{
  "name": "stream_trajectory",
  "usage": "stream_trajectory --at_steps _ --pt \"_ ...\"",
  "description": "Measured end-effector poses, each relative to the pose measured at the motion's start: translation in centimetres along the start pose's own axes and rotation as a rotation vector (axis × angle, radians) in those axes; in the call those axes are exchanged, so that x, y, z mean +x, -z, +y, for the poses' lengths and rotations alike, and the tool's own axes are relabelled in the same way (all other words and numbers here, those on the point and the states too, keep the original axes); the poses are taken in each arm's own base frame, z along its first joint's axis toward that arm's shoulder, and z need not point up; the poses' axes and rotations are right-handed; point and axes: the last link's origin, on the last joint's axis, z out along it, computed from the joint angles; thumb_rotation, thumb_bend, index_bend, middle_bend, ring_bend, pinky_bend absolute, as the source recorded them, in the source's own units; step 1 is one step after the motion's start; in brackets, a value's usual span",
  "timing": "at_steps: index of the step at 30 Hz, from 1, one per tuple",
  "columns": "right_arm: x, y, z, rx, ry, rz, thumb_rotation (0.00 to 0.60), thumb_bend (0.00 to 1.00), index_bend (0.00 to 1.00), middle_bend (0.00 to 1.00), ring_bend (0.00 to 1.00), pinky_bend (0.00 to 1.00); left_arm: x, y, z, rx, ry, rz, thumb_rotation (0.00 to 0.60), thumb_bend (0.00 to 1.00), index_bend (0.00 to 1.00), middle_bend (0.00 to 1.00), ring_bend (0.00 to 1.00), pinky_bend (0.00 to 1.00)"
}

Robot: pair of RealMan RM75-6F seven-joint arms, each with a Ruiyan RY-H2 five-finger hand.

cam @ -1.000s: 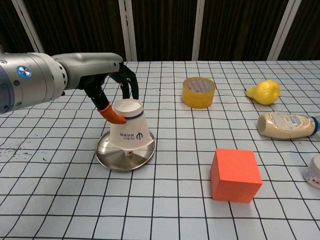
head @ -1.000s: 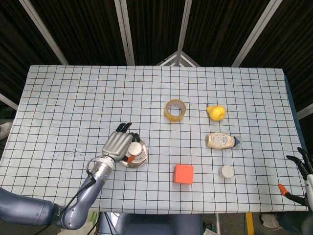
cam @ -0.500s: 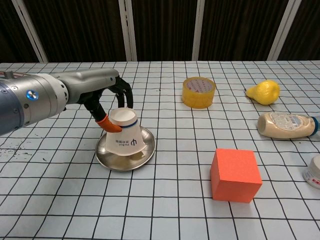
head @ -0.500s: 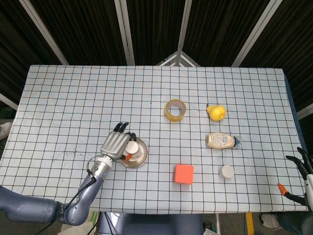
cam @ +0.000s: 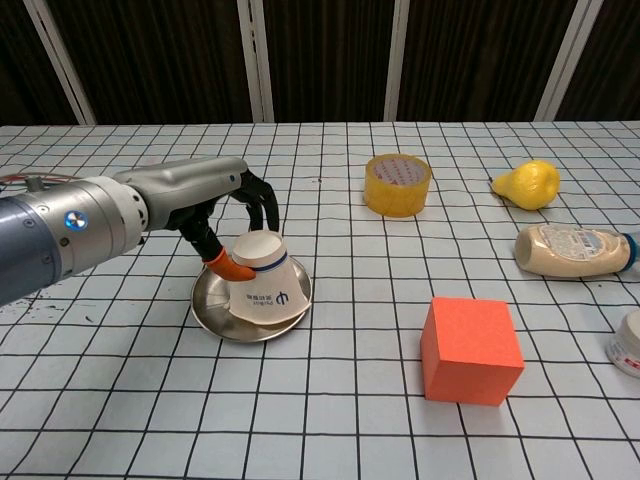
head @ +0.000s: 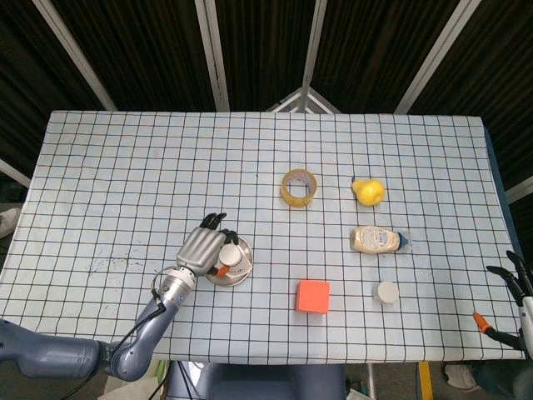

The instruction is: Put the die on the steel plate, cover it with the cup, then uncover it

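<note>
A white paper cup point(cam: 268, 290) stands upside down on the steel plate point(cam: 214, 318), leaning slightly. My left hand point(cam: 225, 215) grips the cup near its top, the orange-tipped thumb on its left side and the fingers curled behind. In the head view, the left hand point(head: 202, 247) covers part of the cup point(head: 231, 257) and the plate point(head: 221, 280). The die is hidden; none shows around the cup. My right hand point(head: 515, 282) hangs at the table's lower right edge, fingers apart and holding nothing.
An orange cube point(cam: 471, 349) sits to the right of the plate. A yellow tape roll point(cam: 397, 184), a yellow pear point(cam: 527, 184) and a lying sauce bottle point(cam: 572, 250) are further back right. A small white jar point(cam: 628, 343) is at the right edge.
My left hand has lowered the cup from above the plate down onto it. The die seen under the raised cup is now covered.
</note>
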Motion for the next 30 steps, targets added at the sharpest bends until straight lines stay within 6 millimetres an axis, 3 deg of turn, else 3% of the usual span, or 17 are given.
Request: stream_trajectory --at_steps 18,30 --pt "-0.2 0.0 0.0 -0.001 0.000 -0.009 0.600 0.23 0.24 0.05 0.09 0.00 0.3 0.1 -1.4 0.011 -0.078 0.000 0.600 0.51 0.59 0.44 0.05 0.00" --pt "-0.5 -0.1 -0.1 0.000 -0.007 -0.025 0.600 0.23 0.24 0.05 0.09 0.00 1.1 -0.5 0.0 -0.007 -0.129 0.055 0.600 0.51 0.59 0.44 0.05 0.00"
